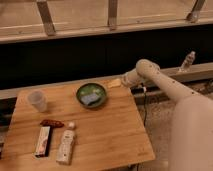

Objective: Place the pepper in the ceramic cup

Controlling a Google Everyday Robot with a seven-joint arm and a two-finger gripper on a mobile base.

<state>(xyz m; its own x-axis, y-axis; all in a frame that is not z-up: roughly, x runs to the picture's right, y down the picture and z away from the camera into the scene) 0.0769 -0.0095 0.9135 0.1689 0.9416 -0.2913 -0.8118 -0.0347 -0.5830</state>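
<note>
The wooden desk (112, 135) carries everything. The robot's pale arm (160, 80) reaches in from the right and ends at the desk's far edge, toward the far right corner. There the hand (115, 83) hovers with its fingers apart, holding nothing.

A dark green bowl (91, 95) sits just beside the hand, near the far edge. A white bottle (66, 145) and a flat red-and-white box (43, 141) lie along the near edge, toward the left.

The ceramic cup (37, 101) stands upright near the left edge. The pepper (52, 123) lies just beyond the box, near the cup, its long axis roughly along the near edge.

From the hand, the pepper lies diagonally across the desk, past the bowl, toward the near left corner.
</note>
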